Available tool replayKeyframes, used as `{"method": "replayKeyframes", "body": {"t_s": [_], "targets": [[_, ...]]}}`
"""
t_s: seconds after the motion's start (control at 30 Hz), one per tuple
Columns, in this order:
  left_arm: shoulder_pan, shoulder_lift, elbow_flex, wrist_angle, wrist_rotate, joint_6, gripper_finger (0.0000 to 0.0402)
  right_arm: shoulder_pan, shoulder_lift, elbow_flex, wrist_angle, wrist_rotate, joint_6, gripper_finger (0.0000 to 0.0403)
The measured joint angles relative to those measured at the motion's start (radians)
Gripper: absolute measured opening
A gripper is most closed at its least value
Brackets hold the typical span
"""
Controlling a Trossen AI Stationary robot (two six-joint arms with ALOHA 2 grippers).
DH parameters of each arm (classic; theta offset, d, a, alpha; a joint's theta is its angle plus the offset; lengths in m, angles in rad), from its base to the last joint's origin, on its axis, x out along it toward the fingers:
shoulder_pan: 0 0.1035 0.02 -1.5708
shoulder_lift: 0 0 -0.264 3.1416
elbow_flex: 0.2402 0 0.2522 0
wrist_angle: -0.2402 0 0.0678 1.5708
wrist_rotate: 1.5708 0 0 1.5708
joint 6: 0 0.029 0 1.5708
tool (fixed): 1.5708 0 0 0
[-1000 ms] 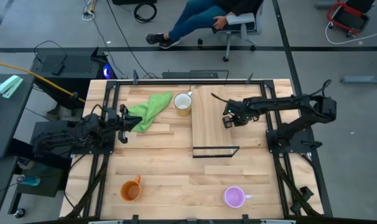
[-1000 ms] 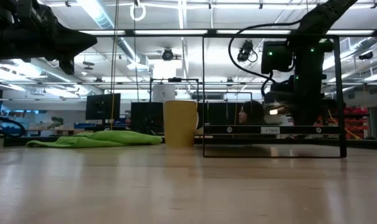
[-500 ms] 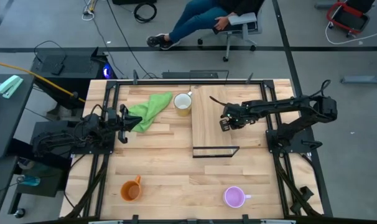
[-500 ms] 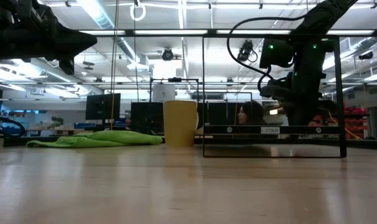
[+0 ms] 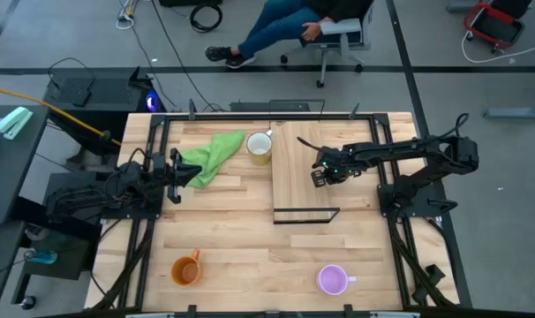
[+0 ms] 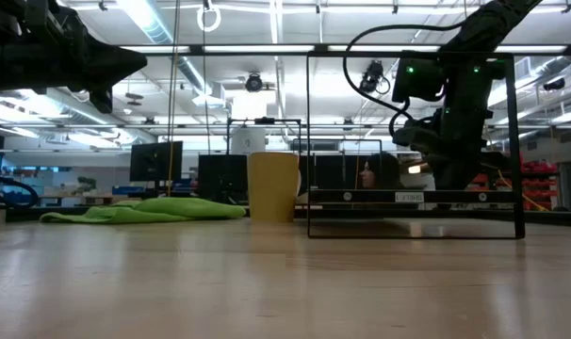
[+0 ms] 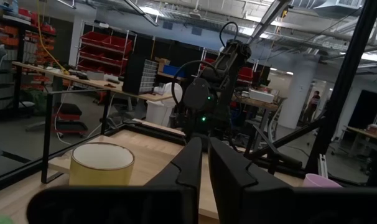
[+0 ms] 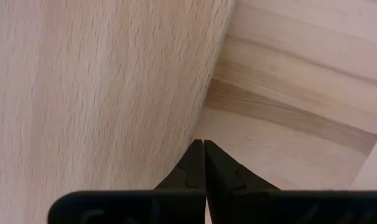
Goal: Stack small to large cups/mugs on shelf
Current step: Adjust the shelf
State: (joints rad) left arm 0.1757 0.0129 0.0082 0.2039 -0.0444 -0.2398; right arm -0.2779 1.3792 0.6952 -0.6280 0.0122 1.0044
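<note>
The surface (image 5: 250,230) is viewed straight down from overhead and level from its edge; the shelf (image 8: 101,93), seen close below the right pincer (image 8: 204,163), is shared.

No text, label, brand, number or sign can be read anywhere in these views. A small white label strip (image 6: 404,197) sits on a dark horizontal bar behind the thin black metal frame in the low view, but its print is too small to make out. The yellow mug with the white inside (image 5: 260,147), the orange handled mug (image 5: 186,269) and the light purple handled mug (image 5: 333,280) carry no legible marking.
</note>
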Motion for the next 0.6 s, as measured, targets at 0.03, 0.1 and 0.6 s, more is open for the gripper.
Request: {"method": "replayKeyframes", "body": {"t_s": [0.03, 0.1, 0.6], "targets": [[0.0, 0.0, 0.0, 0.0, 0.0, 0.0, 0.0038, 0.0, 0.0, 0.0, 0.001, -0.003, -0.003, 0.0], [0.0, 0.0, 0.0, 0.0, 0.0, 0.0, 0.0039, 0.0, 0.0, 0.0, 0.002, -0.006, -0.006, 0.0], [0.0, 0.0, 0.0, 0.0, 0.0, 0.0, 0.0032, -0.001, 0.0, 0.0, 0.004, -0.01, -0.008, 0.0]]}}
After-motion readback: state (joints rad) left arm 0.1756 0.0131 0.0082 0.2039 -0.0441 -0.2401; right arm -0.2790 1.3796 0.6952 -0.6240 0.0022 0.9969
